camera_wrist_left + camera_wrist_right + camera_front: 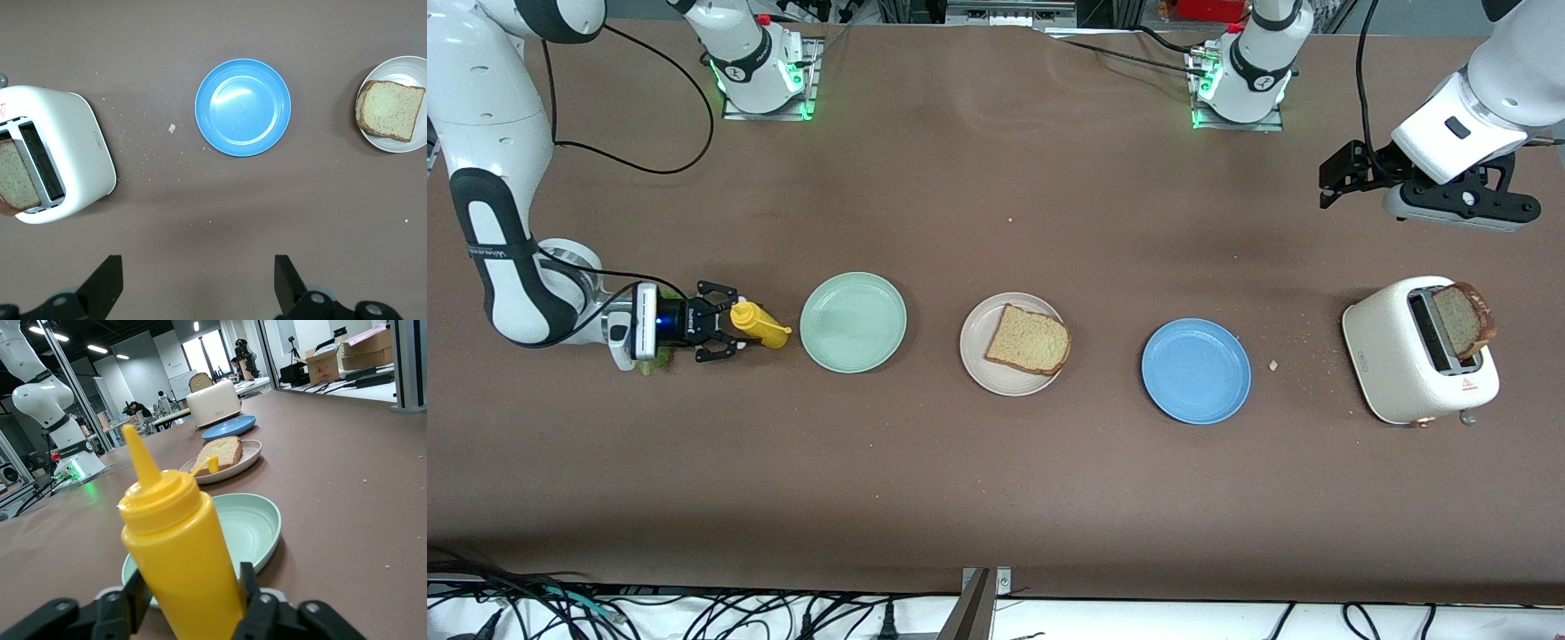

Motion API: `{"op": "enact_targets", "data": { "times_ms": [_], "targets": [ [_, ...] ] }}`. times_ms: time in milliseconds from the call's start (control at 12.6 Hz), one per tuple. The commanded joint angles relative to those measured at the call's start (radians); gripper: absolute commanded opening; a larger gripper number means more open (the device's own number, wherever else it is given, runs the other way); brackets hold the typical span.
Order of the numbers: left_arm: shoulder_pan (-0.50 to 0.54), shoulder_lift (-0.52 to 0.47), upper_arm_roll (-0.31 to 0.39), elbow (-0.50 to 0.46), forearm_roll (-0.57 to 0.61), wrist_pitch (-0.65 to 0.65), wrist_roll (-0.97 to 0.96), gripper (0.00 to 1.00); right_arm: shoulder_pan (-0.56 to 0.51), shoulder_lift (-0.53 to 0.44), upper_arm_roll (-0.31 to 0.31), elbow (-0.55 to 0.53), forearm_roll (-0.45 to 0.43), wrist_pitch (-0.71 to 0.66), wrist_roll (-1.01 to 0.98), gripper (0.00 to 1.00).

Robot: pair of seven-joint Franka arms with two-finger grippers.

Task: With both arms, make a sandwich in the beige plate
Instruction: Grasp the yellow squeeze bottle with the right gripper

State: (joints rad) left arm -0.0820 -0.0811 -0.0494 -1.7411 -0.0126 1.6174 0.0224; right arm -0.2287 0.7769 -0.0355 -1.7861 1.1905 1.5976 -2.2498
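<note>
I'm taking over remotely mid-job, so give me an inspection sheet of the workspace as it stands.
Surface: brown table, crumbs near the toaster.
Job's things: beige plate holds one bread slice; a second slice stands in the toaster slot; a bit of green lettuce shows under the right arm's wrist.
Clutter: empty pale green plate; empty blue plate; yellow squeeze bottle.
Grippers: right claw around the yellow squeeze bottle, fingers against its sides; left claw open, waiting in the air above the table.
Cables: black cables along both arms and at the table edge nearest the camera.
Surroundings: lab room with people at desks.
</note>
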Motion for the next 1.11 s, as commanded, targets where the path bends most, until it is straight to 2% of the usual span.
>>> {"op": "enact_targets", "data": {
  "times_ms": [0,318,477,794,1033],
  "targets": [
    [-0.002,0.0,0.005,0.009,-0.009,0.002,0.008,1.0,0.006,0.021,0.002,0.017,0.02,0.002,-0.013,0.37],
    [-0.002,0.0,0.005,0.011,-0.009,0.001,0.008,1.0,0.009,0.021,0.002,0.028,0.017,0.001,-0.013,0.2],
    [-0.002,0.0,0.005,0.011,-0.009,0.001,0.008,1.0,0.011,0.016,0.002,0.056,0.008,0.002,-0.007,0.15],
    [0.001,0.001,0.005,0.011,-0.009,0.001,0.008,1.0,0.026,0.007,0.0,0.109,-0.047,0.015,0.044,0.1],
    [0.001,0.0,0.005,0.009,-0.009,-0.002,0.008,1.0,0.034,-0.007,0.0,0.154,-0.112,0.016,0.119,0.1]
  ]
}}
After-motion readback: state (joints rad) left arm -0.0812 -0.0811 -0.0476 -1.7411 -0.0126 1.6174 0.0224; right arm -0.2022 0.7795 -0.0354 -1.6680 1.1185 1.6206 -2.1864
